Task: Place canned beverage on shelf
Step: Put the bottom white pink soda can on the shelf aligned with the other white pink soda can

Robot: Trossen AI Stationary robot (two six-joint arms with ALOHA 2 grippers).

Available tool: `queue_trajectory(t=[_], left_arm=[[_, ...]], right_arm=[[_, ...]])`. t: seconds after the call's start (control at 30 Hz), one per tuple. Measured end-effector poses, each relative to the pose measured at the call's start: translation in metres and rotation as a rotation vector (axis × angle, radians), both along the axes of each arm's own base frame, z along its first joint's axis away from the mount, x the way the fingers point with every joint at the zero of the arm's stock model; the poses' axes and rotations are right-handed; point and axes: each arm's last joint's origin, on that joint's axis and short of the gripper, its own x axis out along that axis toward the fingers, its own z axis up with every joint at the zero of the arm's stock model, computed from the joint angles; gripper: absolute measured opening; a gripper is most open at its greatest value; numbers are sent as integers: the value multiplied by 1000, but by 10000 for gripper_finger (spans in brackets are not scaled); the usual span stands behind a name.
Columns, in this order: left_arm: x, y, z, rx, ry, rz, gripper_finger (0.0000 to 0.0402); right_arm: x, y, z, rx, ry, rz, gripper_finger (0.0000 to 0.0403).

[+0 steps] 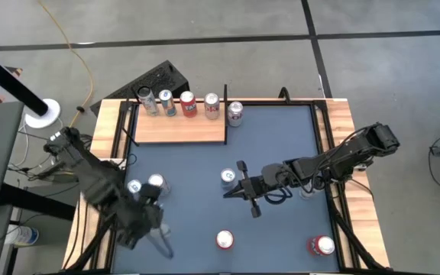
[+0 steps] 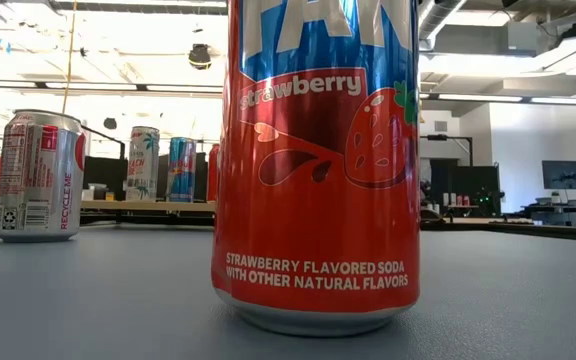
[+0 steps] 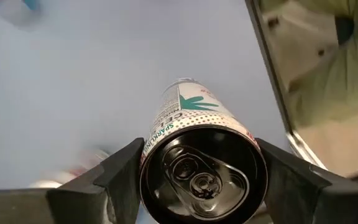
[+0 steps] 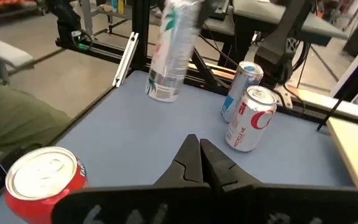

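Blue table fills the high view, with the wooden shelf at its 11 o'clock corner carrying four cans along its far edge; a fifth can stands just beside it at 3 o'clock. Near 8 o'clock the left gripper has its jaws clasped around a white sparkling-water can, lifted and tilted. Two more cans stand close by. Around the centre, the right gripper waits with jaws pressed together, empty, beside a silver can.
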Motion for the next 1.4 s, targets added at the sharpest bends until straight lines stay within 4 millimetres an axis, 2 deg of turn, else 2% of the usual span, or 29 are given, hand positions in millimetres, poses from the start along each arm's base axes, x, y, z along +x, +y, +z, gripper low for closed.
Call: queue_trajectory(t=[0.1,0.2,0.4,0.5,0.67,0.87,0.97,1.17,1.27,1.4], left_arm=[[17,28,19,31,-80,-6,248],[28,64,32,84,-95,36,249],[37,143,34,200,-11,182,249],[33,180,32,223,53,241,249],[18,238,32,230,106,413,249],[-13,290,32,248,163,546,249],[-25,308,33,225,158,574,249],[-42,328,33,207,161,654,249],[-51,328,31,210,163,672,249],[-71,318,19,209,189,689,249]], right_arm=[[0,-1,0,-86,-21,19,0],[2,-5,0,-153,-38,26,0],[5,-21,-1,-228,-34,-3,0],[7,-32,-2,-231,-24,-16,0],[9,-52,-5,-191,8,64,0],[10,-79,-7,-171,30,93,0],[9,-95,-9,-180,42,116,0],[6,-126,-9,-153,32,145,0],[3,-141,-10,-161,27,166,0],[-1,-157,-10,-155,14,172,0]])
